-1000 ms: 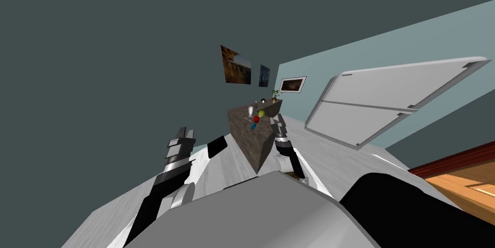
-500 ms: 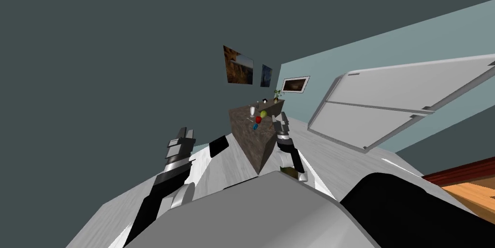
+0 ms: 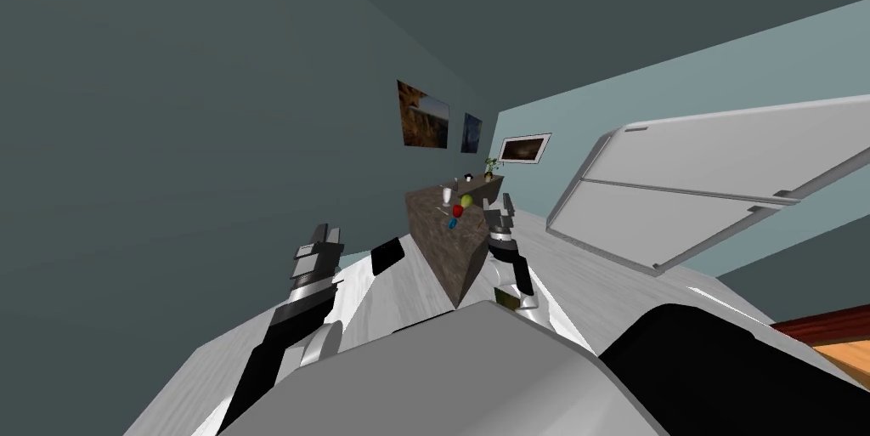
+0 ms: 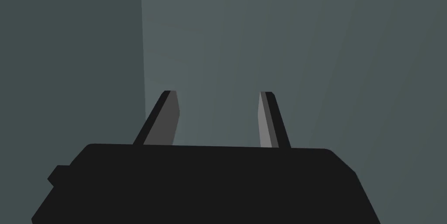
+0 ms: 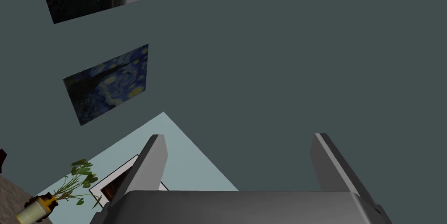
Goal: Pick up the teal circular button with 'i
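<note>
A small teal-blue button (image 3: 451, 222) lies on a dark stone counter (image 3: 442, 252) ahead of me, just in front of a red ball (image 3: 457, 211). My right gripper (image 3: 506, 204) is raised beside the counter's right edge, a short way right of the button. In the right wrist view the right gripper (image 5: 239, 136) is open and holds nothing. My left gripper (image 3: 327, 234) hangs well left of the counter; the left wrist view also has the left gripper (image 4: 218, 93) open and empty.
Also on the counter are a yellow-green fruit (image 3: 466, 200), a white cup (image 3: 447, 195), a small dark item (image 3: 468, 176) and a potted plant (image 3: 490, 166). A large white panelled unit (image 3: 680, 193) stands to the right. Pale floor (image 3: 578, 278) lies between.
The whole picture has swung, so I have turned: the white unit slid right and more of the left wall shows. My right gripper has edged up and right beside the counter.
</note>
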Available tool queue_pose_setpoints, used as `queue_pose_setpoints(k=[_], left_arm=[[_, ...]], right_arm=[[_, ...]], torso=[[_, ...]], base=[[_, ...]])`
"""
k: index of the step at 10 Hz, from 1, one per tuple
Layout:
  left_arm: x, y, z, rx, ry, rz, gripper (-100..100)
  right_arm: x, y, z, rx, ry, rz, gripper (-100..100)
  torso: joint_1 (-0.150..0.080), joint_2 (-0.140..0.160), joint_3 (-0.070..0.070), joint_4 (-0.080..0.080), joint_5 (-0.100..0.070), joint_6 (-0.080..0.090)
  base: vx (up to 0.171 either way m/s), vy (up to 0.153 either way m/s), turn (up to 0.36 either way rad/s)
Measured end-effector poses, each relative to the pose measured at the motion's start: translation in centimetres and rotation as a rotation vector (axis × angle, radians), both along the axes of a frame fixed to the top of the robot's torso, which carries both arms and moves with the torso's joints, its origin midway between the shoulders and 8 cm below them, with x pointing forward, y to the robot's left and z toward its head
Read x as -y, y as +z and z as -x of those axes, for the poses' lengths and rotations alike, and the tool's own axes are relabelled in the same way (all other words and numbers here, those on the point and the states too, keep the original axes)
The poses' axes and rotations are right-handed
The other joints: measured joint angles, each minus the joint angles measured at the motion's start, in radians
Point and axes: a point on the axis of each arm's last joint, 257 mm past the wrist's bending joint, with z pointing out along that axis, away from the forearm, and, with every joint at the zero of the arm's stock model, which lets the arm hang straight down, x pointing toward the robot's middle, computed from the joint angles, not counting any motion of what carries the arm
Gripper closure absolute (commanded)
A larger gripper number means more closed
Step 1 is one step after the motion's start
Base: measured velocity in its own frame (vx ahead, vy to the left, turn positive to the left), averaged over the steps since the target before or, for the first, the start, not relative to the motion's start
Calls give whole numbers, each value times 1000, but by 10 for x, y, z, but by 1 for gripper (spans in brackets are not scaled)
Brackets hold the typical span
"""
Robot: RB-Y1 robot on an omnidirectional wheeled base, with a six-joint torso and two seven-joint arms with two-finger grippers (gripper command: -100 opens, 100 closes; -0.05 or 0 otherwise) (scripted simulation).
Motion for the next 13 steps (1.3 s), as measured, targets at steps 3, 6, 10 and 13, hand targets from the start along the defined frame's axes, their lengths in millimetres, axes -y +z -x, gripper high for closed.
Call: queue_pose_setpoints(k=[3, 6, 10, 13], left_arm=[[0, 0, 0, 0, 0, 0, 0], [0, 0, 0, 0, 0, 0, 0], [0, 0, 0, 0, 0, 0, 0], [0, 0, 0, 0, 0, 0, 0]], right_arm=[[16, 7, 0, 46, -5, -48, -100], [32, 14, 1, 92, -15, -99, -100], [58, 23, 2, 164, -38, -173, -100], [80, 27, 3, 211, -55, -239, -100]], torso=[[0, 0, 0, 0, 0, 0], [0, 0, 0, 0, 0, 0], [0, -1, 0, 0, 0, 0], [1, 0, 0, 0, 0, 0]], base=[[12, 23, 45], [15, 26, 39], [16, 24, 47], [12, 27, 39]])
